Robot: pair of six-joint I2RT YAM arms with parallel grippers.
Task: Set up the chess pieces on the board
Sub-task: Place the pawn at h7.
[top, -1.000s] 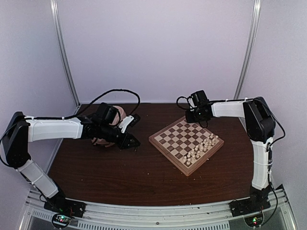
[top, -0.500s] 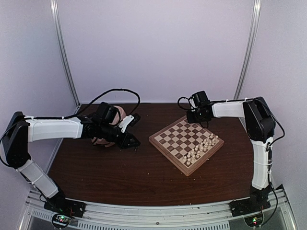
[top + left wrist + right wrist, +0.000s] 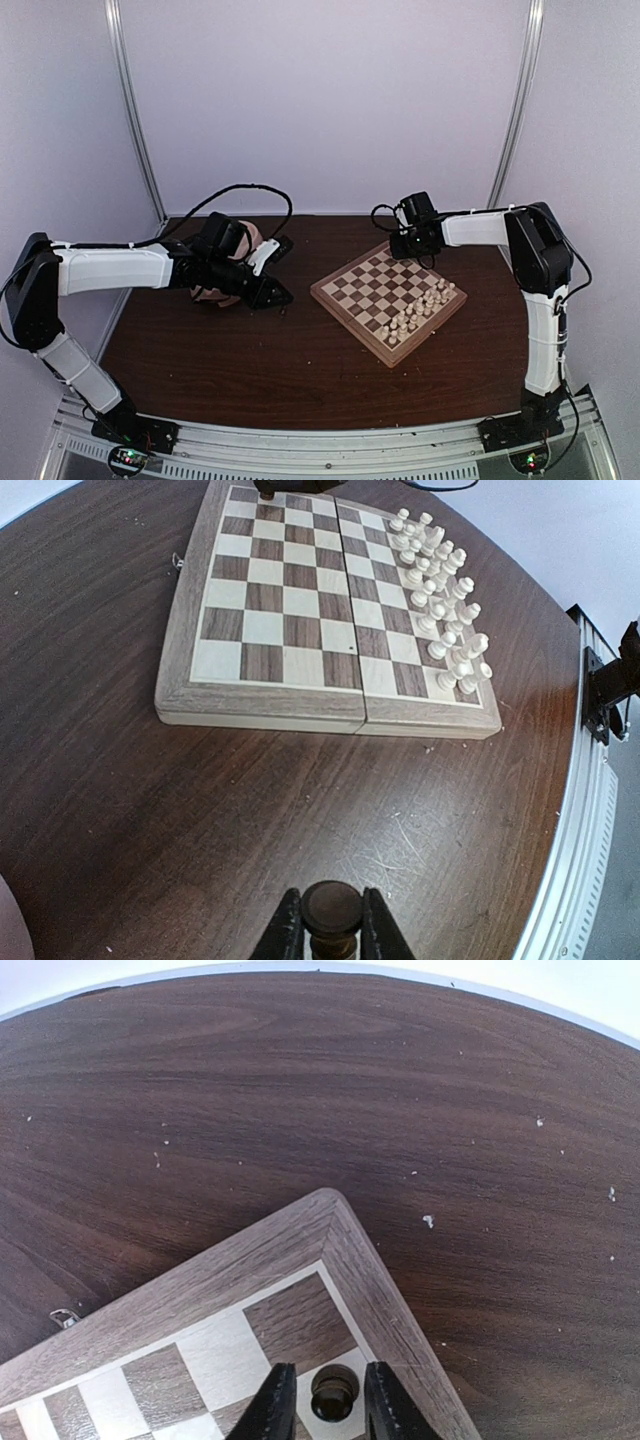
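The board (image 3: pixel 345 318) lies right of centre, turned diamond-wise. My left gripper (image 3: pixel 283 297) hovers over the bare table left of the board, and in its wrist view it (image 3: pixel 331 925) is shut on a dark chess piece (image 3: pixel 331 908) with a round top. My right gripper (image 3: pixel 402 250) is over the board's far corner. In its wrist view it (image 3: pixel 329 1408) is open, with its jaws on either side of a dark chess piece (image 3: pixel 334 1393) and a gap on each side. That piece stands on a light square by the board's border (image 3: pixel 200 1295).
Two rows of pale cream chessmen (image 3: pixel 420 308) stand along the board's near-right side; they also show in the left wrist view (image 3: pixel 440 590). A pink bowl (image 3: pixel 258 235) sits behind my left arm. The metal table rail (image 3: pixel 580 810) runs along the near edge.
The right wrist has shifted very slightly to the right. The left arm and its held piece have not visibly moved.
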